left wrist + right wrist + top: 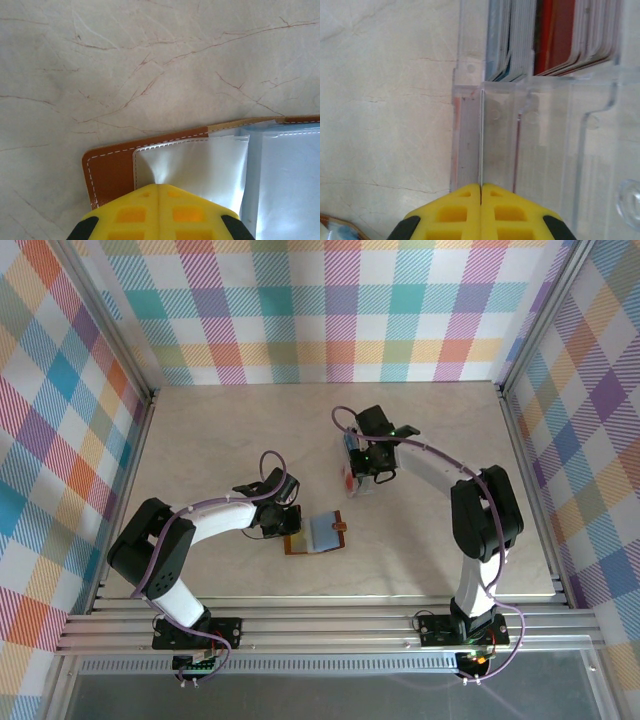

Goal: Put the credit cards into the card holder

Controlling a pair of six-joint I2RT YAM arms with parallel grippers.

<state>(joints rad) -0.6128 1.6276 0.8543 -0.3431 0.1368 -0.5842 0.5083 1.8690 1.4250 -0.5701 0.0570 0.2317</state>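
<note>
Arms (215,520) white with black joints; purple cables (337,420); yellow jaws.

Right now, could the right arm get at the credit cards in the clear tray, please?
Probably yes: the right gripper is at the clear tray, with the credit cards standing uncovered just ahead; its shut jaws must open first.

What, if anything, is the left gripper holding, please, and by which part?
The left gripper holds nothing; its shut jaws are over the card holder's clear inner pocket.
</note>
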